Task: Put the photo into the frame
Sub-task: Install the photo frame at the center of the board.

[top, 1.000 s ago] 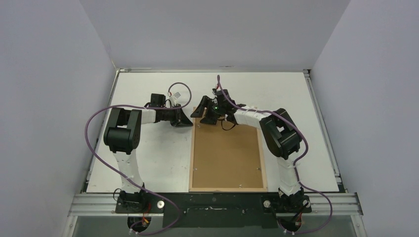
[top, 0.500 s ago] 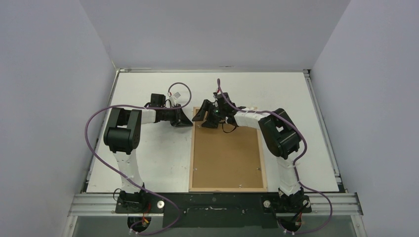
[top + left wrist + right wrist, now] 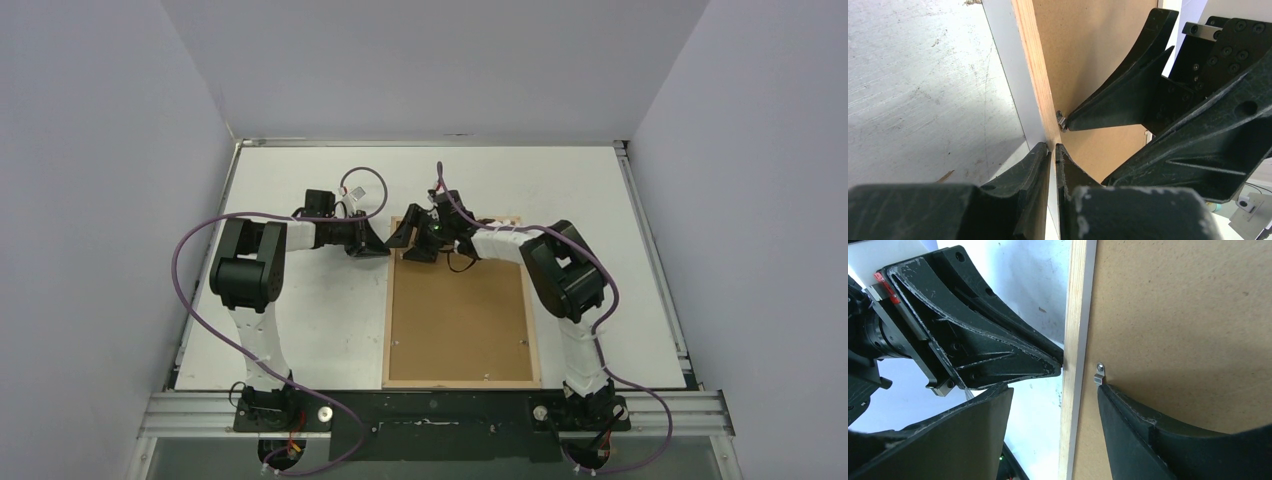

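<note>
The frame, pale wood, lies flat on the table with a brown backing panel inside it. The photo is hidden. My left gripper is shut, its tips butting against the outer edge of the frame's left bar near the far corner. My right gripper stands open astride that same bar. One of its fingers rests on the backing panel right at a small metal tab. The other finger hangs outside the frame over the table.
Small metal tabs sit along the backing's edges. The white table ends in raised rails at left and right, and grey walls close in on three sides. Purple cables loop off both arms.
My right gripper has sunk a little and shifted slightly toward the near side at the frame's far-left corner. The left arm and the frame have not moved.
</note>
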Available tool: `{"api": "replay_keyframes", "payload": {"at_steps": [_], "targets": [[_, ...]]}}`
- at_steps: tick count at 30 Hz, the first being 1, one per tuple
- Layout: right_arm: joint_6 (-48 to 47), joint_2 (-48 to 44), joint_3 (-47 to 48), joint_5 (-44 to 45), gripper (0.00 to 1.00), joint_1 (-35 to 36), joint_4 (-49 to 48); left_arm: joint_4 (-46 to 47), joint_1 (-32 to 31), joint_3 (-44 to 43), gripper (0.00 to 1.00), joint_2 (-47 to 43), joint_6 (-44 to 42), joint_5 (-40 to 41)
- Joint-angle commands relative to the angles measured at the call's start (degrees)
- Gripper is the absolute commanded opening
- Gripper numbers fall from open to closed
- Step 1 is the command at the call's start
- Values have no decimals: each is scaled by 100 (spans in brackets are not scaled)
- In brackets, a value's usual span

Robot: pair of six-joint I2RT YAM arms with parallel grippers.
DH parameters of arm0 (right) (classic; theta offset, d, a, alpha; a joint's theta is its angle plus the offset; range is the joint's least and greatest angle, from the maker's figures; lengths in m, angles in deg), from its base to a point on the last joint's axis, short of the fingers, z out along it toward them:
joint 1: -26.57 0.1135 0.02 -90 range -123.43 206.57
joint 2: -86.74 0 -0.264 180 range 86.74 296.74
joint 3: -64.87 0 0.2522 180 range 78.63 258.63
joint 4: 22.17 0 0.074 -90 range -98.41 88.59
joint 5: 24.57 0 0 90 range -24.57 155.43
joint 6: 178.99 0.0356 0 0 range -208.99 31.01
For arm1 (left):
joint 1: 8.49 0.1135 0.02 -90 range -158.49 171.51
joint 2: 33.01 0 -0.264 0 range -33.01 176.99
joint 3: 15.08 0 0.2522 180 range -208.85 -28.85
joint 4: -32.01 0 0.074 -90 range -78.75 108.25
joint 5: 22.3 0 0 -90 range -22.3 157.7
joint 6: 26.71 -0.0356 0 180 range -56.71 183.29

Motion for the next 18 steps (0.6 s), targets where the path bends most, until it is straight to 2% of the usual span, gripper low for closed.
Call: {"api": "replay_keyframes", "payload": {"at_steps": [1,18], "targets": [[64,80,-33,-47,64,117,-181,218,25,5,9,4,-33,-141],[185,313,214,54,64,149,-332,228,29,20,9,-7,-30,-182]]}}
